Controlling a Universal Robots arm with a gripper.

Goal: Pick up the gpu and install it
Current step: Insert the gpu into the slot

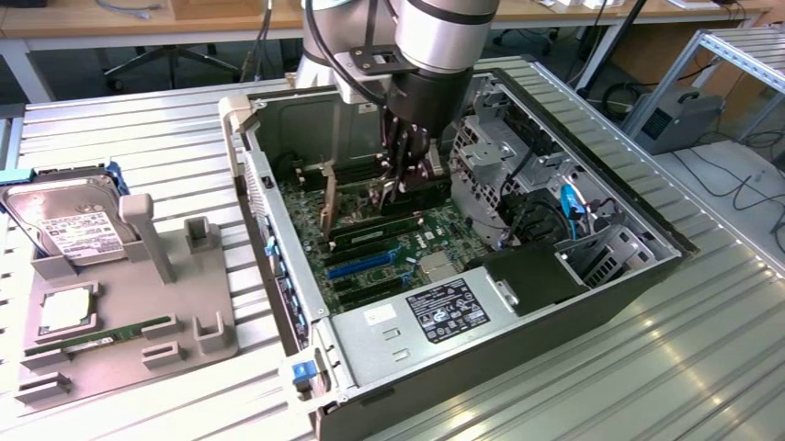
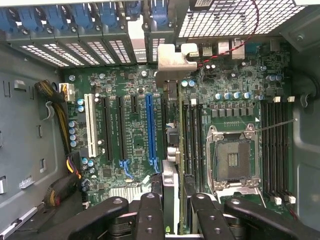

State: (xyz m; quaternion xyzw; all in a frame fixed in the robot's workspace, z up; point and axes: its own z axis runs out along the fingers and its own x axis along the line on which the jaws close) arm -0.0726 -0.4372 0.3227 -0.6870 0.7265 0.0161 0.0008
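The claw (image 1: 411,179) hangs inside the open computer case (image 1: 613,285), low over the motherboard (image 1: 381,257). In the wrist view its dark fingers (image 2: 150,215) pinch the gpu (image 2: 172,150) between them: the card stands on edge, seen as a thin strip running straight out from the fingertips, with its silvery metal bracket (image 2: 170,62) at the far end, away from the claw, up against the row of rear slot covers (image 2: 75,47). The card sits just beside the long blue expansion slot (image 2: 150,127), on the side nearer the empty processor socket (image 2: 232,155); whether its edge has entered a slot cannot be told.

In the exterior view the arm (image 1: 429,37) comes down from above, and the gpu shows as a dark plate directly under the claw, close over the board.

Well apart from the claw, outside the case on the bench (image 1: 147,129), a grey parts holder (image 1: 135,340) carries a silver hard drive (image 1: 68,225) with a white label and a narrow green memory stick (image 1: 117,333).
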